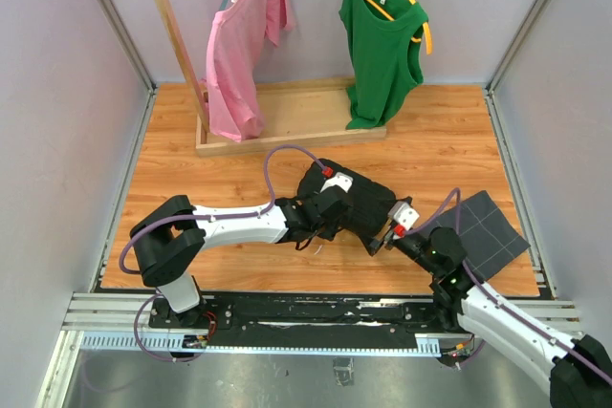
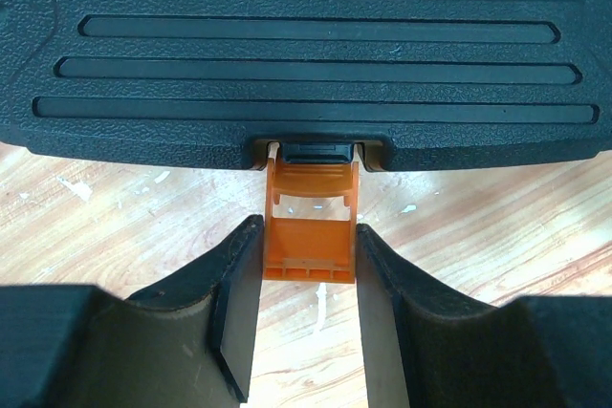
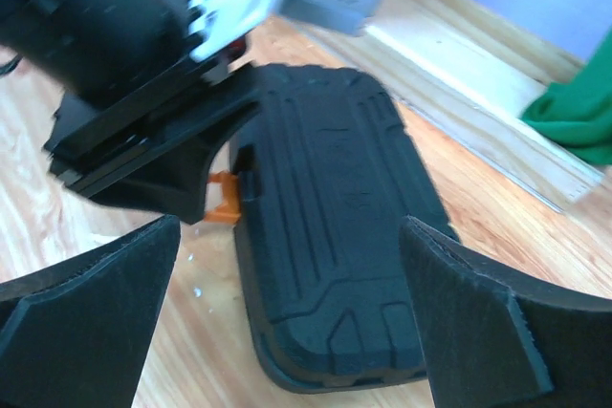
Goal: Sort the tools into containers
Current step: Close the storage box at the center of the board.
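Two grippers meet at one black tool case (image 1: 368,200), lying closed mid-table. Of these, the left gripper (image 2: 308,265) pinches the case's single orange latch (image 2: 308,188) on its near-left edge. The right gripper (image 3: 287,317) gapes wide and holds nothing near the case's right end. One dark grey tray (image 1: 488,226) lies further right.
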Robot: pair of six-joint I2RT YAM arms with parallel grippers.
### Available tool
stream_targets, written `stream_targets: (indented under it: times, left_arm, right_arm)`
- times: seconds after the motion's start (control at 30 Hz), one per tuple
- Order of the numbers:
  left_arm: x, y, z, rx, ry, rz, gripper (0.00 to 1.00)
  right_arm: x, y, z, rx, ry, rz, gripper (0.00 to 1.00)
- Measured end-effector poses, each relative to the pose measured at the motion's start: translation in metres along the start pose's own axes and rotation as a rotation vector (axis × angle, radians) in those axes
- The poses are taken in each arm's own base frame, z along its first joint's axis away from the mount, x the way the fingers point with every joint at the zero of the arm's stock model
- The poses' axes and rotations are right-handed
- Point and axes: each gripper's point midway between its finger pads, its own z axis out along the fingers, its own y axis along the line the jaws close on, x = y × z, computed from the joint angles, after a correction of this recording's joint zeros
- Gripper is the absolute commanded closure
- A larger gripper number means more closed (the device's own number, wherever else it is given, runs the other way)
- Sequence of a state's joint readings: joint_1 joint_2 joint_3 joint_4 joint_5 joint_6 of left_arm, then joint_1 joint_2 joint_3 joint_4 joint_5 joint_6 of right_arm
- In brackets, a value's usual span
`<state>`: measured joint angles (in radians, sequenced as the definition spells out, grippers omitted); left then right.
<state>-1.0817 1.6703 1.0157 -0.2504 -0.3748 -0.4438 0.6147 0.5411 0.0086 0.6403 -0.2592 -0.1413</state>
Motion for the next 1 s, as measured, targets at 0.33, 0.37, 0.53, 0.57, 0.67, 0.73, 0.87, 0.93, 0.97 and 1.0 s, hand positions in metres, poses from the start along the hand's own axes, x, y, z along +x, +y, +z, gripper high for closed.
stream_targets:
  times: [0.33,0.37,0.53,0.57,0.67,0.73,0.87,0.93,0.97,1.0]
  left_arm:
    - [-0.001,0.005,-0.001,0.007,0.018,-0.004,0.71]
    - [-0.001,0.006,-0.002,0.007,0.019,-0.005,0.71]
    - [-0.004,0.01,-0.004,0.011,0.024,-0.011,0.71]
    - [-0.004,0.01,-0.004,0.013,0.024,-0.011,0.72]
    - [-0.004,0.01,-0.004,0.019,0.028,-0.013,0.72]
    - [-0.003,0.01,-0.004,0.022,0.029,-0.013,0.72]
    - [-0.003,0.009,-0.004,0.024,0.03,-0.013,0.72]
    - [-0.004,0.009,-0.004,0.024,0.03,-0.014,0.72]
    - [-0.004,0.009,-0.004,0.024,0.03,-0.014,0.72]
    - [-0.004,0.009,-0.004,0.024,0.03,-0.014,0.72]
  right_arm:
    - [0.043,0.04,0.009,-0.185,0.134,-0.148,0.03]
    - [0.047,0.043,0.01,-0.199,0.144,-0.159,0.03]
    - [0.059,0.058,0.016,-0.262,0.156,-0.235,0.02]
    - [0.06,0.058,0.018,-0.263,0.152,-0.254,0.02]
    - [0.063,0.061,0.024,-0.268,0.141,-0.314,0.02]
    - [0.067,0.063,0.028,-0.269,0.136,-0.353,0.02]
    - [0.07,0.063,0.038,-0.264,0.11,-0.427,0.01]
    - [0.072,0.064,0.045,-0.265,0.103,-0.467,0.01]
    - [0.072,0.064,0.05,-0.264,0.099,-0.49,0.01]
    - [0.072,0.064,0.053,-0.26,0.098,-0.503,0.01]
